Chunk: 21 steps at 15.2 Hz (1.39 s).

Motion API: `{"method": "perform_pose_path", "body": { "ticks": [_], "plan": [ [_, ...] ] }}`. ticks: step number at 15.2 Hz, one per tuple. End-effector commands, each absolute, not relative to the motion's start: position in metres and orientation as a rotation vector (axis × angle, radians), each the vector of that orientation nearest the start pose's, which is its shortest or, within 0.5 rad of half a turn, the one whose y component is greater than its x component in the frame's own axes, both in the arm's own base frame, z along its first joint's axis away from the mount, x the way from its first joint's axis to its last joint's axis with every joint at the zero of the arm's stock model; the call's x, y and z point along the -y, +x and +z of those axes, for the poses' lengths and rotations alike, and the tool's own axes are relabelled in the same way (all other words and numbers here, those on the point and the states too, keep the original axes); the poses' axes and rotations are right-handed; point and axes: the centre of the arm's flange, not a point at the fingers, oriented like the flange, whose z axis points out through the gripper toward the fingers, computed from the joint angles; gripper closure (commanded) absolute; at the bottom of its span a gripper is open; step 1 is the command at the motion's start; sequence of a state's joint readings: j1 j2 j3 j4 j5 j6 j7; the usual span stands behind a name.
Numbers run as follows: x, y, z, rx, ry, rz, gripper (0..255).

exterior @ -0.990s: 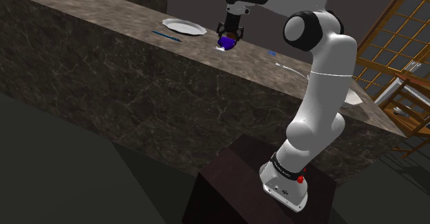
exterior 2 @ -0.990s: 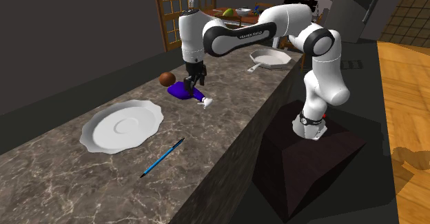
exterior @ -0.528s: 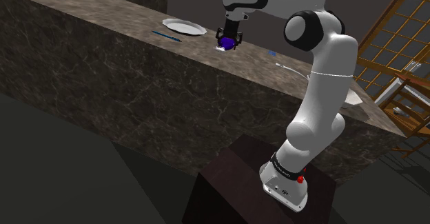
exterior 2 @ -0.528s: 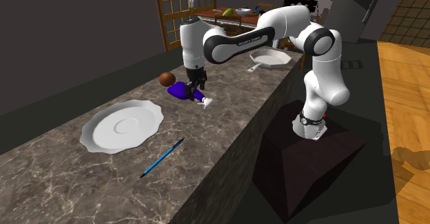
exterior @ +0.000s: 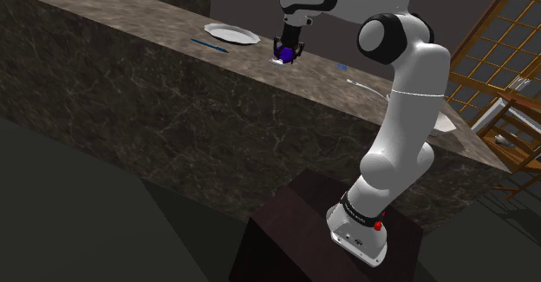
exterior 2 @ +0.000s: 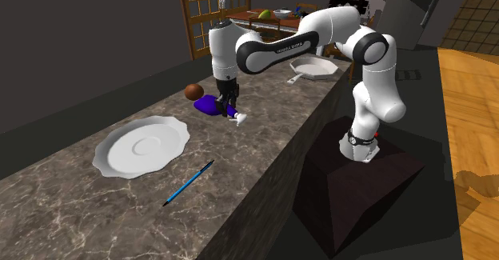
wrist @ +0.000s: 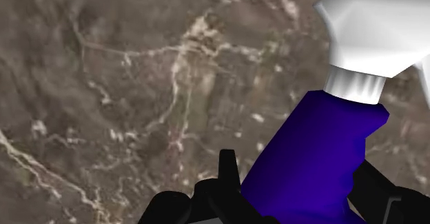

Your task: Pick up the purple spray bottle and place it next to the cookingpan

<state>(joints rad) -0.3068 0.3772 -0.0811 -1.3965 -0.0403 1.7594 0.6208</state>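
The purple spray bottle [exterior 2: 208, 104] lies on its side on the marbled counter [exterior 2: 264, 122], its white head [exterior 2: 238, 119] toward the counter's front edge. My gripper [exterior 2: 225, 99] points straight down onto the bottle's body. In the wrist view the purple body [wrist: 310, 154] sits between my two black fingers [wrist: 229, 178], which press against it on both sides, with the white head [wrist: 372, 29] past them. In the shoulder view the gripper [exterior: 286, 53] covers most of the bottle [exterior: 282, 58]. The white cooking pan [exterior 2: 328, 70] rests farther along the counter, near the arm's base.
A brown ball [exterior 2: 193, 92] sits just behind the bottle. A white plate [exterior 2: 142, 146] and a blue pen [exterior 2: 189, 183] lie further along the counter, away from the pan. The dark stand [exterior 2: 360, 178] is beside the counter. Wooden furniture stands behind.
The gripper came down the last bit onto the lying bottle, and its fingers closed from wide apart onto the purple body. The bottle has stayed in place.
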Motion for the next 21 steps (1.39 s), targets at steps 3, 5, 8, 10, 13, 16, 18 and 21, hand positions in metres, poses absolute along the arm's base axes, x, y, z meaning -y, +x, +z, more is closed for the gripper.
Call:
{"method": "perform_pose_path", "body": {
  "ticks": [3, 5, 8, 10, 13, 16, 18, 21],
  "plan": [
    [0.250, 0.624, 0.492, -1.534, -2.822, 0.008, 255],
    [0.250, 0.624, 0.492, -1.534, -2.822, 0.008, 255],
    [0.250, 0.624, 0.498, -1.534, -2.822, 0.008, 255],
    [0.250, 0.624, 0.508, -1.534, -2.822, 0.008, 255],
    [0.250, 0.624, 0.524, -1.534, -2.822, 0.008, 255],
    [0.250, 0.624, 0.540, -1.534, -2.822, 0.008, 255],
    [0.250, 0.624, 0.550, -1.534, -2.822, 0.008, 255],
    [0.250, 0.624, 0.566, -1.534, -2.822, 0.008, 255]
  ]
}}
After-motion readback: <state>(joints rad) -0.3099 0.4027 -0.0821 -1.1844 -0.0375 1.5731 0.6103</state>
